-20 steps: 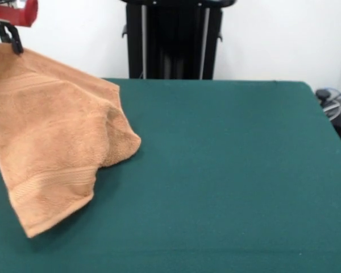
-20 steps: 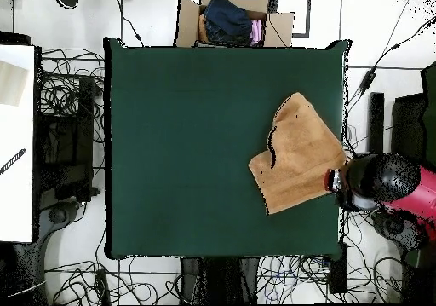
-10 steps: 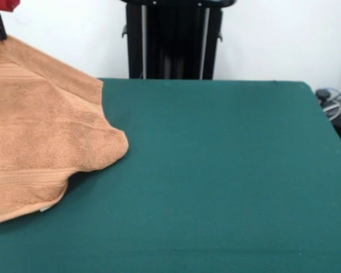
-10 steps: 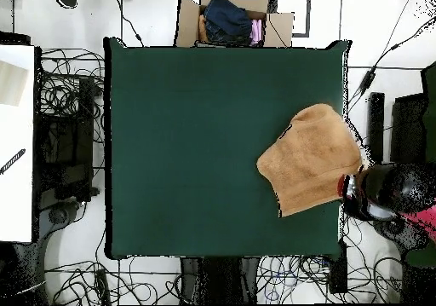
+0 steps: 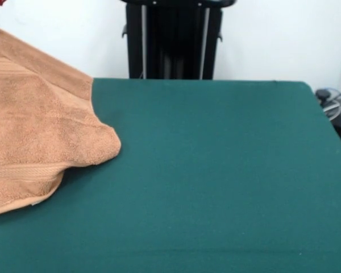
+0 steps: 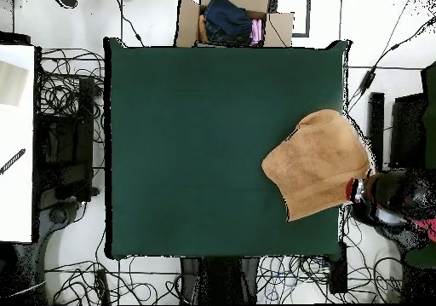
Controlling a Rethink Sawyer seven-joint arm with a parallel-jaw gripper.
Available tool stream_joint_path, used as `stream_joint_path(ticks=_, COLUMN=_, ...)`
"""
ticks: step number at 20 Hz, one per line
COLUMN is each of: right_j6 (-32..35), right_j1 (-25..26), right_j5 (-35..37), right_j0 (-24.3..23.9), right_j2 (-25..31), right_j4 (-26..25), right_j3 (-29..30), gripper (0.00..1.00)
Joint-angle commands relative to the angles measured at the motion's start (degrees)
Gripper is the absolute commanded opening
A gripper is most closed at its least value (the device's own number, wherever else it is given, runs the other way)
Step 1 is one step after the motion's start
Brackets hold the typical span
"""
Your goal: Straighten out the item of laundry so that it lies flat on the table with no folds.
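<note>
Overhead view: gripper (image 6: 356, 189) off table's (image 6: 204, 132) right edge, clamped on towel (image 6: 315, 162) corner — cloth trailing leftward from it, draped over that edge, partly raised, unflattened.

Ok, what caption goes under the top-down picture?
Orange towel hangs over the green table's edge, pulled by the robot arm.

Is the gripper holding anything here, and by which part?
The gripper holds the towel by one corner, lifted beyond the table edge.
</note>
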Motion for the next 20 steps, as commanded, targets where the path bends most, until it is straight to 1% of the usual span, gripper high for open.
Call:
stream_joint_path(ticks=1, right_j6=-5.53, right_j1=-0.91, right_j5=2.67, right_j0=0.42, right_j2=2.12, right_j4=-3.19, right_j3=4.48, gripper=0.0)
stream_joint_path(ticks=9, right_j6=-5.23, right_j1=-1.1, right_j5=4.25, right_j0=1.81, right_j2=1.69, right_j4=-4.14, right_j3=3.17, gripper=0.0)
stream_joint_path(ticks=14, right_j6=-1.09, right_j1=-0.97, right_j5=4.83, right_j0=5.6, right_j2=0.36, right_j4=-4.76, right_j3=3.88, gripper=0.0)
stream_joint_path(ticks=20, right_j6=1.65, right_j1=0.1, right_j5=5.64, right_j0=9.16, right_j2=-0.74, right_j4=-5.0, right_j3=3.39, gripper=0.0)
